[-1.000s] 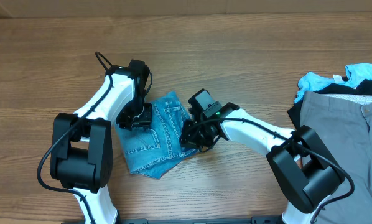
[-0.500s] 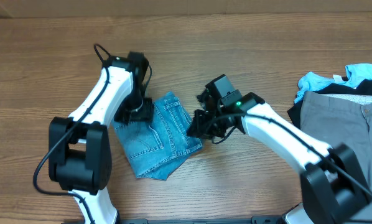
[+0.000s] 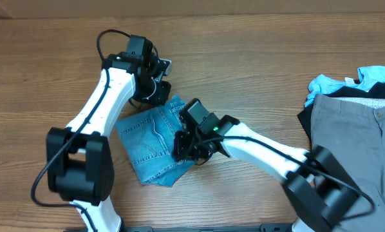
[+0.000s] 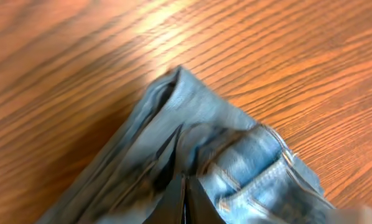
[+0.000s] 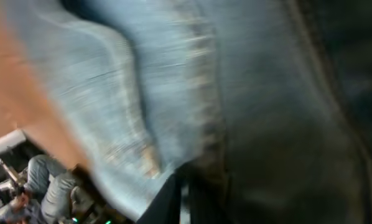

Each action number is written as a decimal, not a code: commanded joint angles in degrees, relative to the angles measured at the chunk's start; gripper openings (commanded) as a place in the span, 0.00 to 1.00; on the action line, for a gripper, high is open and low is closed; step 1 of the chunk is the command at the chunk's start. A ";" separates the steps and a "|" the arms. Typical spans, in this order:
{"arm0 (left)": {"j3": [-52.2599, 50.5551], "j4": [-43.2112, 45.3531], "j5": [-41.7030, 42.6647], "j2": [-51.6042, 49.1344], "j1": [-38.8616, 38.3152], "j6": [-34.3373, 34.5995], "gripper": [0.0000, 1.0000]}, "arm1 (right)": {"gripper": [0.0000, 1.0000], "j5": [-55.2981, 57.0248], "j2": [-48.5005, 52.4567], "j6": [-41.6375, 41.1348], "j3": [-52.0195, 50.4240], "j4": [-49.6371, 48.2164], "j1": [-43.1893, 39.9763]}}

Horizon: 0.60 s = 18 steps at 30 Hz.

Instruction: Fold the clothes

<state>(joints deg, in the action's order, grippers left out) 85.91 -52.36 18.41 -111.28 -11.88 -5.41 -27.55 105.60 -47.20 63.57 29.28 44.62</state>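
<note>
Denim jeans (image 3: 155, 138), light blue and folded into a small packet, lie left of the table's middle, a stitched pocket facing up. Half a second ago the left gripper (image 3: 159, 87) rested on the packet's left part; it has since drawn off toward the far edge and now sits at the packet's far corner. The right gripper (image 3: 185, 147), then just beside the packet's right side, has moved in over the denim. The heap at the right edge has not shifted: grey trousers (image 3: 353, 129) on top, a sky-blue piece (image 3: 331, 82) and a black one (image 3: 305, 116) showing from under them. The table (image 3: 257, 58) is brown wood with a long grain running side to side, and its far edge shows near the top of the overhead view. The left wrist view shows what the overhead hides: the stacked layers at the folded corner, a seam, and the two dark fingers (image 4: 195, 202) drawn together with only a thin slit between, nothing seen caught there. The right wrist view is badly blurred, filled with denim close up; its fingers (image 5: 167, 199) also look drawn together, and whether they pinch cloth cannot be told.
</note>
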 commanded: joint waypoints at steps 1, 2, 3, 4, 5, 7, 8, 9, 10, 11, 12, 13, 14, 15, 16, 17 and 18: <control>-1.53 1.92 7.80 -5.14 0.09 -3.65 0.05 | 0.08 0.72 3.74 -2.95 -0.63 -0.90 -0.98; -1.53 2.73 8.26 -6.58 0.09 -3.63 0.04 | 0.06 0.24 4.87 -3.61 -0.63 -0.79 -0.98; -1.53 3.37 8.26 -7.69 0.09 -3.63 0.04 | 0.05 -0.20 5.73 -4.15 -0.63 -0.42 -0.96; -1.53 4.11 8.13 -9.01 0.09 -3.65 0.04 | 0.04 -0.70 6.32 -4.07 -0.63 -0.33 -0.96; -1.53 4.76 8.00 -9.99 0.11 -3.63 0.04 | 0.04 -1.03 6.67 -4.04 -0.63 -0.20 -0.98; -1.51 6.25 8.00 -12.17 0.31 -3.61 0.04 | 0.04 -0.87 6.71 -3.96 -0.63 0.44 -0.98; -1.51 6.40 8.00 -12.24 0.37 -3.61 0.04 | 0.04 -0.96 6.71 -3.82 -0.61 0.59 -0.98; -1.46 6.58 8.00 -12.24 0.44 -3.61 0.04 | 0.04 -0.81 6.71 -3.72 -0.61 1.05 -0.98; -1.09 6.36 8.00 -11.87 0.52 -3.58 0.04 | 0.04 -0.55 6.71 -3.43 -0.61 1.49 -1.01; -0.55 5.88 7.98 -11.61 0.70 -3.58 0.04 | 0.04 -0.31 6.71 -3.34 -0.61 2.01 -1.05; 0.31 5.05 8.00 -11.08 1.07 -3.50 0.05 | 0.04 0.04 6.71 -2.95 -0.61 2.64 -1.18; 1.44 4.00 8.02 -10.56 1.55 -3.30 0.06 | 0.04 0.09 6.71 -2.16 -0.61 3.43 -1.38; 2.80 2.64 8.04 -9.81 2.14 -3.13 0.08 | 0.04 0.13 6.71 -1.62 -0.61 4.39 -1.77; 4.15 1.25 8.00 -9.20 2.64 -2.93 0.12 | 0.04 0.13 6.71 -1.03 -0.61 5.25 -2.21; 5.75 -0.48 8.00 -8.26 3.26 -2.69 0.16 | 0.04 0.26 6.71 -0.63 -0.61 6.38 -2.84; 7.41 -2.38 8.04 -7.23 3.91 -2.71 0.18 | 0.04 0.68 6.71 -0.59 -0.61 7.98 -3.69; 9.16 -4.31 8.02 -6.10 4.63 -2.73 0.22 | 0.04 0.98 6.71 -0.52 -0.61 9.60 -4.90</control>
<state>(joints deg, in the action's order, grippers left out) 89.23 -53.36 26.17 -121.01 -9.87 -7.62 -30.98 109.91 -48.97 64.51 34.35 42.65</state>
